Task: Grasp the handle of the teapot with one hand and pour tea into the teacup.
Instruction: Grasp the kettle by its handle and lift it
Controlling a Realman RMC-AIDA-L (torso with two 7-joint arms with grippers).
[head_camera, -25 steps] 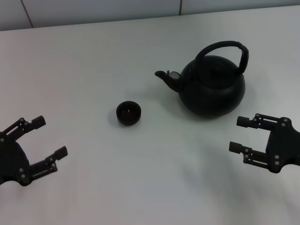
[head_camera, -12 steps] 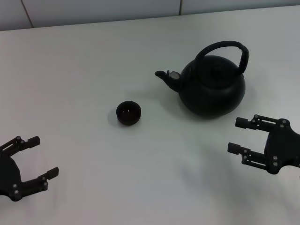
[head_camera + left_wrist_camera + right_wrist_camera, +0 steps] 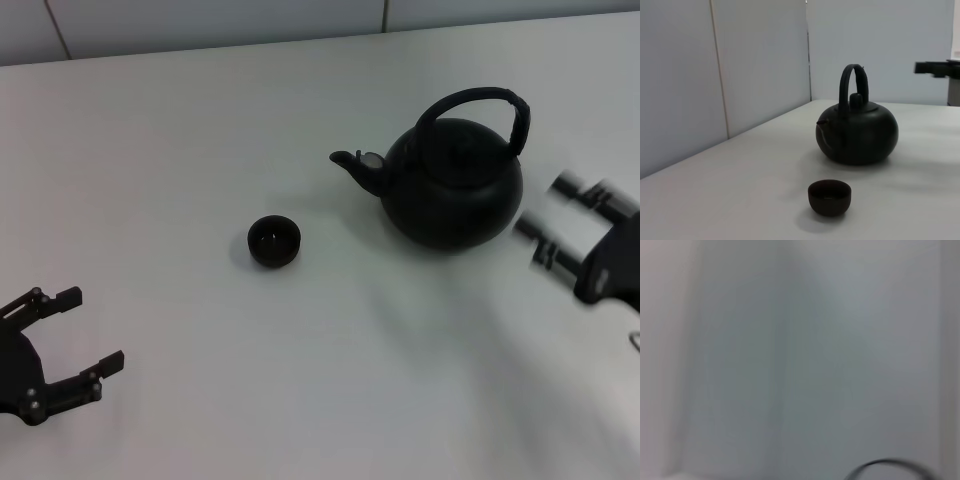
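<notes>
Nearest the robot, at the near left corner of the white tabletop (image 3: 180, 130), the left end effector (image 3: 85, 327) hovered with its two fingers spread wide and nothing between them. Farther in, near the middle of the tabletop, the teacup (image 3: 274, 241) stood upright and alone, well apart from both arms; the left wrist view showed it (image 3: 829, 197) just in front of the pot. At the right edge, level with the pot's lower body, the right end effector (image 3: 549, 216) appeared motion-blurred, its fingers parted and empty, pointing left toward the pot and close beside it without touching. Farthest, right of centre, the teapot (image 3: 455, 190) sat upright, its spout (image 3: 355, 165) directed left toward the cup. The handle (image 3: 478, 112) arched over the lid, ungrasped.
</notes>
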